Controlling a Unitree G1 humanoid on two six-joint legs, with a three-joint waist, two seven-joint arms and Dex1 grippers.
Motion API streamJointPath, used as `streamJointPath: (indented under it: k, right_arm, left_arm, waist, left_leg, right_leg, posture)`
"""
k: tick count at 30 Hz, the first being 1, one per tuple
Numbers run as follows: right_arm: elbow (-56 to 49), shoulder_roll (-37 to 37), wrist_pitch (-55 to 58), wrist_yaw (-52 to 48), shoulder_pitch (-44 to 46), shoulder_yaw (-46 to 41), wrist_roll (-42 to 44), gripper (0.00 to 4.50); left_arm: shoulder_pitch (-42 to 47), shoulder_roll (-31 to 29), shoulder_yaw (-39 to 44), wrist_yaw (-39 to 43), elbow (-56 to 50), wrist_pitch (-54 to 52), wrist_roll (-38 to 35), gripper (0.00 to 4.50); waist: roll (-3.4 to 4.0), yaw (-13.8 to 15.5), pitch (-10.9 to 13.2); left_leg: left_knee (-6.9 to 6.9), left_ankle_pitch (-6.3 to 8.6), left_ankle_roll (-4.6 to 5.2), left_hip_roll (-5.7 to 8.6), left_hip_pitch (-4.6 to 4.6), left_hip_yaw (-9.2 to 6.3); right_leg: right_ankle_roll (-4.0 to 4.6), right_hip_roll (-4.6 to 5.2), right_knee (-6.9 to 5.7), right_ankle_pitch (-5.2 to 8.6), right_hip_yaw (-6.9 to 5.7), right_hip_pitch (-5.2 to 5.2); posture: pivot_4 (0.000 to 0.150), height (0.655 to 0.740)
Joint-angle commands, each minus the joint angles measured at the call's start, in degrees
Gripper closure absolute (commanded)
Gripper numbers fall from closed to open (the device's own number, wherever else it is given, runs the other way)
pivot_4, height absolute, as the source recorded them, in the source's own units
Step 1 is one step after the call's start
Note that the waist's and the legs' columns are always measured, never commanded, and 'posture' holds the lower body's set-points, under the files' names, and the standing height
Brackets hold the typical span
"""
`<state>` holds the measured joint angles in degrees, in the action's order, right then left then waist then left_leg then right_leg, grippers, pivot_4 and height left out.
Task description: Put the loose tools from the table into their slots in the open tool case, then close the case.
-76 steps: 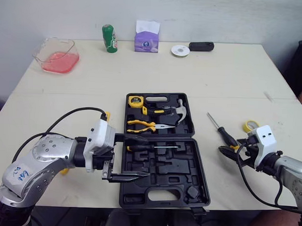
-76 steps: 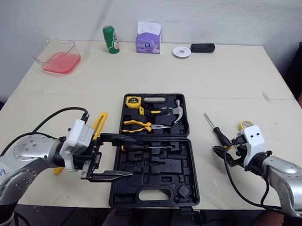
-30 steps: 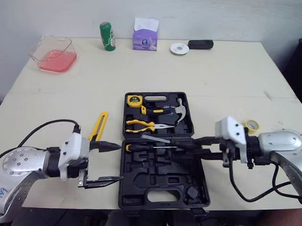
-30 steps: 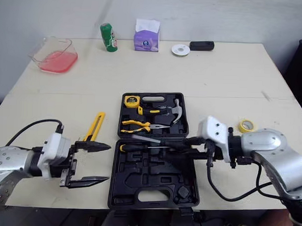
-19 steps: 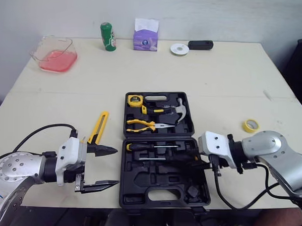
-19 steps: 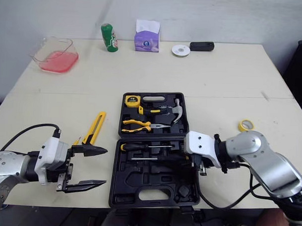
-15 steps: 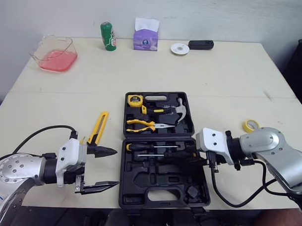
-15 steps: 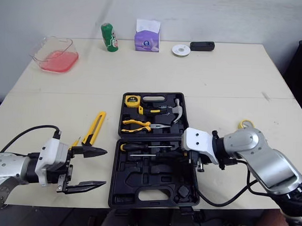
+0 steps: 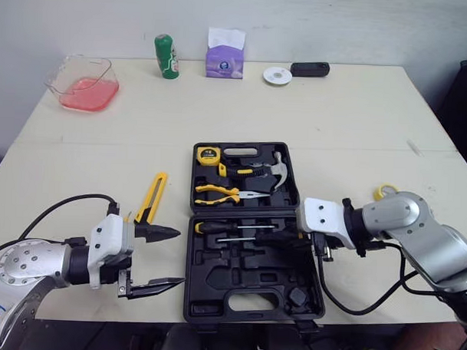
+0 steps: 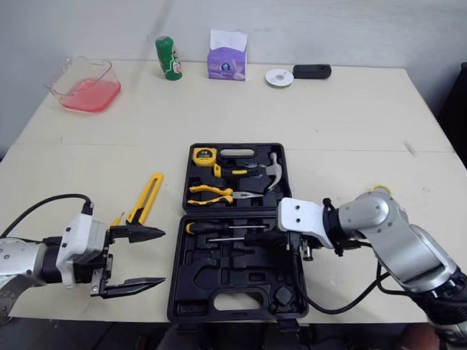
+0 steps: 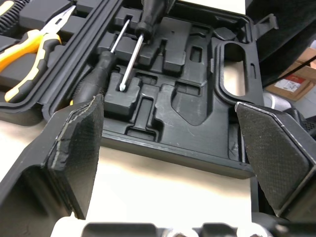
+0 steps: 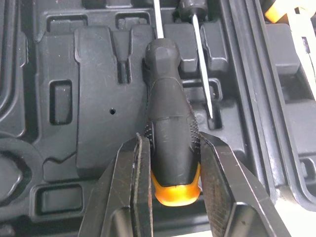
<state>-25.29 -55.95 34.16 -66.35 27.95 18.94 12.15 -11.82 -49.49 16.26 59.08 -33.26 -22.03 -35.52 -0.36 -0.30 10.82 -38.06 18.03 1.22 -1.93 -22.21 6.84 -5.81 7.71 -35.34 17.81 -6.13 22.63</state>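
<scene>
The black tool case (image 9: 248, 294) lies open at the table's middle. Its far half holds a tape measure (image 9: 210, 155), yellow pliers (image 9: 216, 193) and a hammer (image 9: 277, 170). One screwdriver (image 9: 230, 226) lies in a slot of the near half. My right gripper (image 12: 173, 143) is shut on the black, orange-ended handle of a second screwdriver (image 12: 170, 118), held low over the near half, just nearer than the first. My left gripper (image 9: 179, 257) hangs open left of the case, holding nothing. A yellow utility knife (image 9: 152, 197) lies on the table beyond it.
A yellow tape roll (image 9: 382, 192) peeks out behind my right arm. Along the far edge stand a clear tub of pink liquid (image 9: 82, 84), a green can (image 9: 166, 57), a purple tissue box (image 9: 226, 59), a white disc (image 9: 277, 75) and a black device (image 9: 310, 69).
My right gripper has swung left over the case's near half, bringing the screwdriver beside the slotted one. The left gripper has moved left and lower and stays open.
</scene>
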Motion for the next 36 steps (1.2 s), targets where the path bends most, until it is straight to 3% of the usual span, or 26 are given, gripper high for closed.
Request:
streamJointPath:
  k: [1, 11, 17, 24, 31, 36]
  right_arm:
    - [-0.47, -0.02, 0.19, -0.83, 0.58, -0.18, -0.57, 3.59]
    - [-0.13, 2.19, 3.74, 0.4, 0.2, -0.85, 0.49, 3.59]
    - [0.94, 1.67, 0.34, 0.78, -0.32, -1.91, -0.71, 0.7]
    - [2.21, 0.14, 0.07, -1.88, -0.4, -7.24, 3.39, 0.7]
    - [4.37, 4.37, 4.19, -2.96, -4.63, -19.12, 17.39, 0.7]
    - [3.54, 8.68, -2.0, -4.1, -8.46, -19.74, 19.79, 0.7]
  left_arm:
    - [-0.61, 0.34, 0.31, -0.56, -1.93, 0.51, 0.15, 0.0]
    - [-1.48, 0.89, 0.03, -1.74, -2.3, 0.35, 0.22, 0.0]
    - [-2.1, 0.87, 0.31, -2.07, -2.78, -0.3, -0.56, 0.0]
    - [-2.54, 1.13, 0.18, -2.31, -2.7, -0.13, -0.25, 0.0]
    - [-0.26, 2.32, 0.07, -3.23, -1.34, 0.58, -0.08, 0.0]
    - [1.47, 2.66, -0.17, -3.47, -0.38, 0.52, -0.14, 0.0]
  waist:
    - [0.0, 0.02, 0.0]
    - [0.0, -0.18, 0.0]
    - [0.0, -0.04, 0.0]
    - [0.0, 0.02, 0.0]
    - [-0.02, 0.13, -0.01]
    - [-0.02, 0.15, -0.01]
  left_leg:
    - [0.0, 0.0, 0.0, 0.0, 0.0, 0.0]
    - [-0.01, -0.01, -0.02, -0.06, 0.03, 0.01]
    - [-0.03, -0.01, -0.02, -0.05, 0.02, 0.01]
    - [-0.04, -0.01, -0.01, -0.02, 0.02, 0.01]
    - [-0.04, -0.01, 0.0, -0.01, 0.02, 0.0]
    - [-0.05, -0.02, 0.01, -0.01, 0.03, -0.02]
  right_leg:
    - [0.0, 0.0, 0.0, 0.0, 0.0, 0.0]
    - [0.03, 0.0, -0.08, 0.01, 0.0, 0.0]
    - [0.04, -0.02, -0.09, 0.02, 0.0, 0.01]
    - [0.04, -0.03, -0.1, 0.02, 0.0, 0.01]
    - [0.03, -0.05, -0.11, 0.02, 0.01, 0.0]
    - [0.03, -0.06, -0.16, 0.02, 0.03, -0.03]
  posture:
    - [0.15, 0.74]
    - [0.15, 0.74]
    - [0.15, 0.74]
    - [0.15, 0.74]
    - [0.15, 0.74]
    - [0.15, 0.74]
